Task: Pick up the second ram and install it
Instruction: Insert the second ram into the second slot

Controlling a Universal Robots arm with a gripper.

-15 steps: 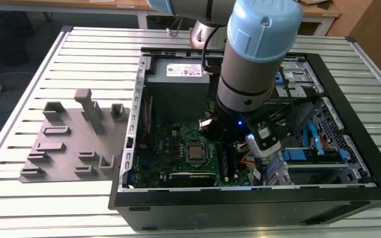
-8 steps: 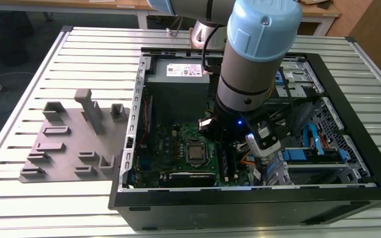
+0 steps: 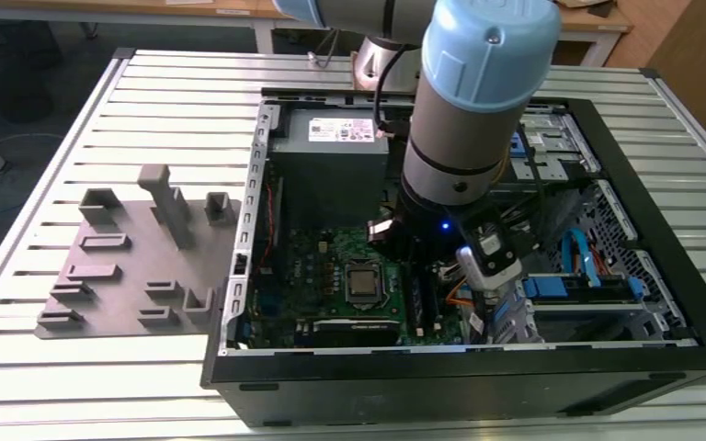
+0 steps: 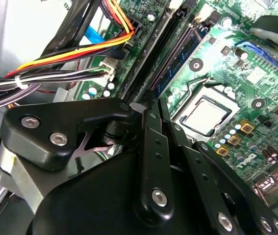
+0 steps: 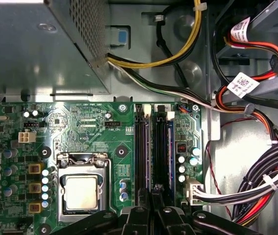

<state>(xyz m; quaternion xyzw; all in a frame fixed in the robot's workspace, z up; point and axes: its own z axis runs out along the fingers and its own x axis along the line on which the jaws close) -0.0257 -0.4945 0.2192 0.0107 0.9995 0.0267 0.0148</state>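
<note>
Black pincer (image 5: pixel 151 208) pressed together over the memory slots (image 5: pixel 151 152); white-labelled cables (image 5: pixel 241 85) beside.

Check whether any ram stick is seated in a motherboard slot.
In: two ram sticks stand in the slots, one of them in the slot farthest from the processor socket. Whether their latches are closed cannot be told.

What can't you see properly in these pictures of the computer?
- Fingertips of the hand: cut off by the picture edge in the first wrist view.
- Whether the ram is fully seated: too small to tell.
- Memory slots: hidden behind the arm in the exterior view.
- Case floor near the drives: dark.
</note>
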